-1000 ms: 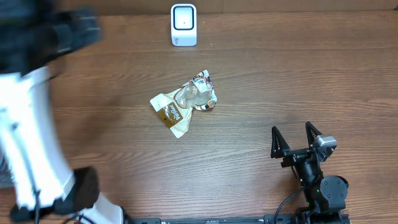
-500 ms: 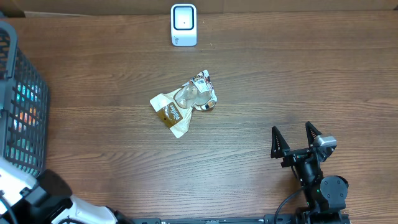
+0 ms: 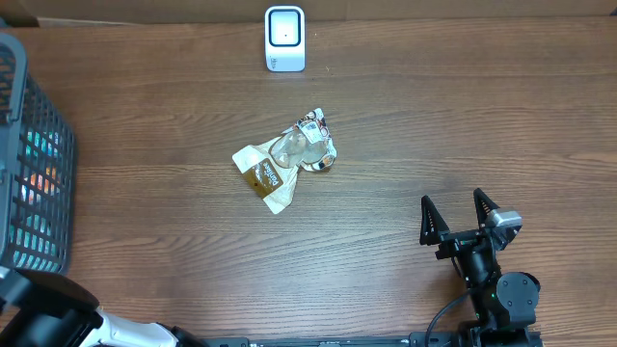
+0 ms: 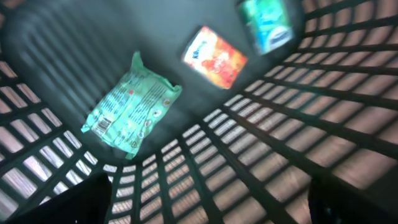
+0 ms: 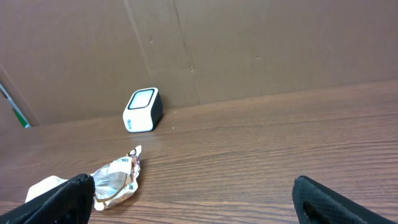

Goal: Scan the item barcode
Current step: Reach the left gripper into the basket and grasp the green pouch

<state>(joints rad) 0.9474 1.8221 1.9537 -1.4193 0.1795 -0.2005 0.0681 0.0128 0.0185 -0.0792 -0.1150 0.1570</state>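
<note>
Overhead light: bright and even from above; the wooden table has a soft sheen and no hard glare.
Shadows: short and soft, close under the crumpled wrapper and the scanner.
Overhead sharpness: crisp, except for the smeared left arm in the corner.
Left wrist view: dim and blurred; the basket mesh is streaked, and the blue-green packet is perhaps the softest.
Right wrist view: evenly lit and sharp in the distance; the fingertips are dark and out of focus.

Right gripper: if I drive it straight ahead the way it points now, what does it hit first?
Probably nothing nearby: the right gripper faces bare brown wooden table, then the cardboard wall. The crumpled snack wrapper and white scanner lie off to its left.
</note>
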